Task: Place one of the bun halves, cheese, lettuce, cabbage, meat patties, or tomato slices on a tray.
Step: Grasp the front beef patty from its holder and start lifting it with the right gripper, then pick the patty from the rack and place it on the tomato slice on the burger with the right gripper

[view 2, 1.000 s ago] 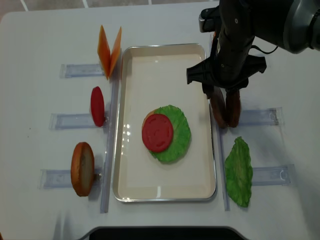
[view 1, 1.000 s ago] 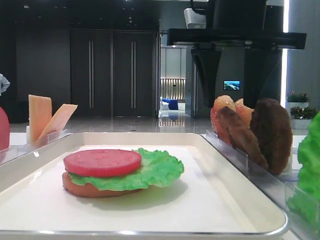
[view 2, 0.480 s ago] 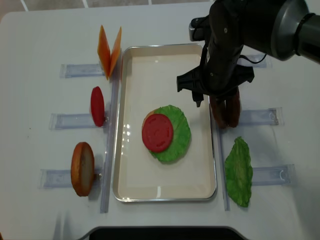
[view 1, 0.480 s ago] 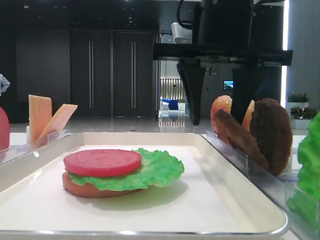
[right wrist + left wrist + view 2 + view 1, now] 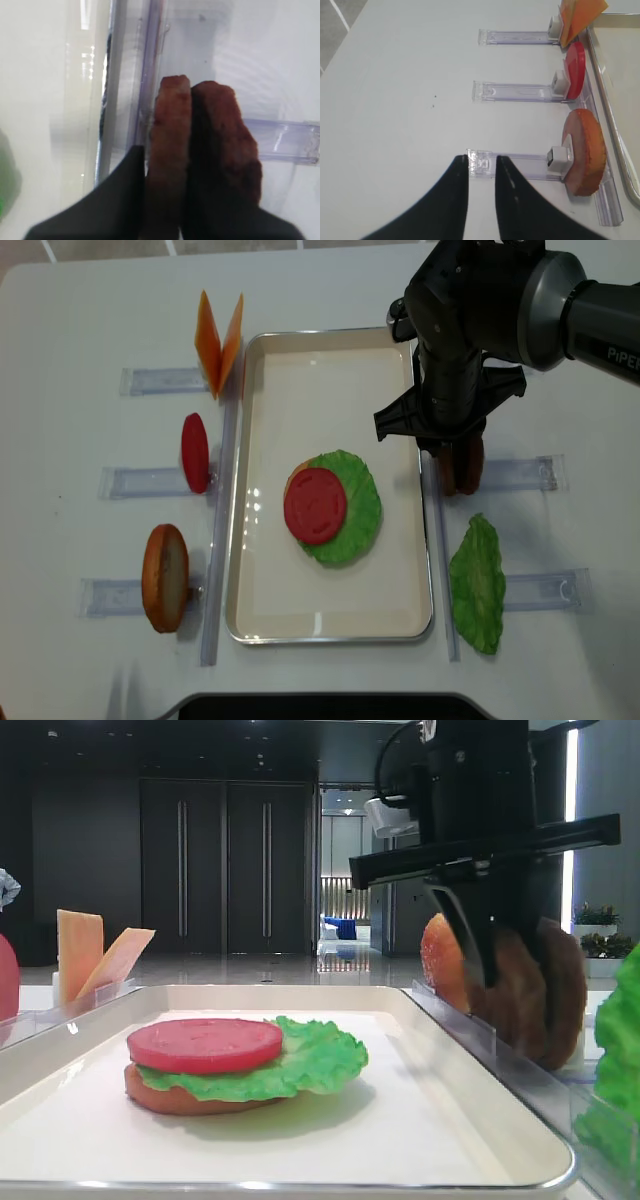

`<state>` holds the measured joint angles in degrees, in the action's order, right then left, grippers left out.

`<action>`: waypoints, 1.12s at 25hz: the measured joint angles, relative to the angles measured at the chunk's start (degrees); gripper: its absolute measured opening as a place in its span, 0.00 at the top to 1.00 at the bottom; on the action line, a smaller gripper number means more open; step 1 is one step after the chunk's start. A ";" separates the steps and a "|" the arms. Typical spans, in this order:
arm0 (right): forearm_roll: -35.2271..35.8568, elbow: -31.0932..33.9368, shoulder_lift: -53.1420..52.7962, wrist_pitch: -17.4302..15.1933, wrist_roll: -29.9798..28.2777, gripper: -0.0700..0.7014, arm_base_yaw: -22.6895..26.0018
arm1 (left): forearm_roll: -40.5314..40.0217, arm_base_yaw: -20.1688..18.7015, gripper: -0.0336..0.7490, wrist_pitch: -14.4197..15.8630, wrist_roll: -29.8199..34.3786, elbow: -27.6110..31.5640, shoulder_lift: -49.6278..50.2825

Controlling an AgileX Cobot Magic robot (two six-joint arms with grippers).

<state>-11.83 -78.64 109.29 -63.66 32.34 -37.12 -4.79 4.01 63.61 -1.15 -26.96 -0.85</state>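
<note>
The white tray (image 5: 330, 336) holds a bun half under lettuce (image 5: 362, 508) and a tomato slice (image 5: 315, 505). Two meat patties (image 5: 461, 469) stand on edge in a clear rack right of the tray. My right gripper (image 5: 167, 167) has come down on them and is shut on the left patty (image 5: 170, 120), with the darker patty (image 5: 225, 140) pressed beside it. My left gripper (image 5: 481, 162) hovers shut and empty over a rack end near another bun half (image 5: 584, 150). The cheese (image 5: 218, 338) stands at the far left. No cabbage is in view.
Clear racks line both sides of the tray. A spare tomato slice (image 5: 195, 452) and a bun half (image 5: 165, 577) stand on the left, and a green leaf (image 5: 477, 585) on the right. Another bun half (image 5: 442, 958) sits behind the patties.
My right gripper dropped onto the patties and closed on the left one. That patty leaned before and now stands upright against the other. The left gripper is still.
</note>
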 joint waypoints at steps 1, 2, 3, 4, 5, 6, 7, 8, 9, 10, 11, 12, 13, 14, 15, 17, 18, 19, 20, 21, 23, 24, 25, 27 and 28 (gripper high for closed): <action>-0.19 0.00 0.00 -0.19 0.00 0.78 0.00 | 0.00 0.00 0.78 0.00 0.00 0.00 0.00; -0.24 0.00 -0.08 -0.31 0.06 0.77 0.00 | 0.00 0.00 0.78 0.00 0.00 0.00 0.00; -0.18 -0.06 -0.14 -0.43 0.06 0.77 -0.13 | 0.00 0.00 0.78 0.00 0.00 0.00 0.00; -0.18 -0.31 -0.13 -0.73 0.06 0.77 -0.45 | 0.00 0.00 0.78 0.00 0.00 0.00 0.00; -0.14 -0.83 -0.13 -1.39 0.06 0.77 -0.92 | 0.00 0.00 0.78 0.00 0.00 0.00 0.00; -0.20 -1.84 -0.13 -2.12 0.06 0.77 -1.66 | 0.00 0.00 0.78 0.00 0.00 0.00 0.00; -0.32 -3.10 -0.13 -3.38 0.06 0.77 -2.44 | 0.00 0.00 0.78 0.00 0.00 0.00 0.00; -0.40 -4.55 -0.13 -4.71 0.06 0.77 -3.23 | 0.00 0.00 0.78 0.00 0.00 0.00 0.00; -0.55 -5.92 -0.13 -6.02 0.01 0.77 -3.90 | 0.00 0.00 0.78 0.00 0.00 0.00 0.00; -0.16 -7.71 -0.13 -6.32 0.01 0.77 -4.71 | 0.00 0.00 0.78 0.00 0.00 0.00 0.00; -0.03 -9.59 -0.13 -6.32 0.01 0.77 -5.58 | 0.00 0.00 0.78 0.00 0.00 0.00 0.00; 0.09 -11.19 -0.13 -6.32 -0.04 0.77 -6.23 | 0.00 0.00 0.78 0.00 0.00 0.00 0.00; 0.14 -13.06 -0.13 -6.32 -0.10 0.77 -6.91 | 0.00 0.00 0.78 0.00 0.00 0.00 0.00; 0.21 -14.75 -0.17 -6.27 -0.17 0.77 -7.41 | 0.00 0.00 0.78 0.00 0.00 0.00 0.00; 0.21 -16.20 -0.24 -6.27 -0.17 0.77 -7.80 | 0.00 0.00 0.78 0.00 0.00 0.00 0.00; 0.15 -17.85 -0.57 -6.27 -0.22 0.77 -8.56 | 0.00 0.00 0.78 0.00 0.00 0.00 0.00; 0.12 -18.18 -0.71 -6.27 -0.17 0.77 -8.90 | 0.00 0.00 0.78 0.00 0.00 0.00 0.00; 0.05 -18.32 -0.95 -6.32 -0.17 0.77 -9.24 | 0.00 0.00 0.78 0.00 0.00 0.00 0.00; 0.10 -18.32 -1.30 -6.32 -0.17 0.77 -9.43 | 0.00 0.00 0.78 0.00 0.00 0.00 0.00; 0.22 -18.32 -1.64 -6.39 -0.17 0.77 -9.72 | 0.00 0.00 0.78 0.00 0.00 0.00 0.00; 0.49 -18.32 -3.03 -6.39 -0.17 0.77 -9.95 | 0.00 0.00 0.78 0.00 0.00 0.00 0.00; 0.79 -18.32 -3.99 -6.39 -0.17 0.77 -10.01 | 0.00 0.00 0.78 0.00 0.00 0.00 0.00; 1.18 -18.32 -4.83 -6.39 -0.17 0.77 -10.01 | 0.00 0.00 0.78 0.00 0.00 0.00 0.00; 1.45 -17.87 -6.90 -6.39 -0.39 0.77 -9.85 | 0.00 0.00 0.78 0.00 0.00 0.00 0.00; 1.80 -17.43 -7.72 -6.39 -0.52 0.77 -9.64 | 0.00 0.00 0.78 0.00 0.00 0.00 0.00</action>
<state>-10.04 -96.07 101.56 -70.05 31.82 -46.76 -4.79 4.01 63.61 -1.15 -26.96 -0.85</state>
